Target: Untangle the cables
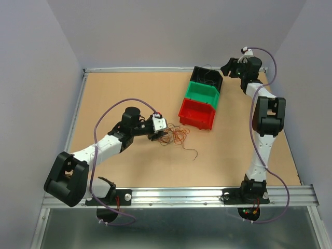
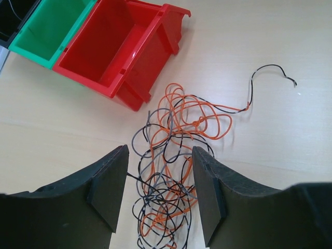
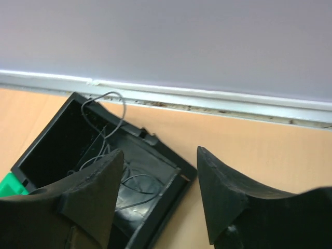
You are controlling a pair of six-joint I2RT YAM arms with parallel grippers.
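Straddling the tangled cables [image 2: 197,123], the left end effector [image 2: 160,166] stands open

3 bins: red [image 1: 197,113], green [image 1: 202,93], black [image 1: 197,71] farthest from red. 1 cable tangle [image 2: 171,155] just beside red, orange and dark strands, count unclear. Thin wires [image 3: 123,109] in black, uncountable. 2 arms: left arm [image 1: 106,145], right arm [image 1: 259,150].

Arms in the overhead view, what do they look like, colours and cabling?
The left arm and right arm have white links and bulky black joints. A purple cable loops along each. The fingers are matte black wedges.
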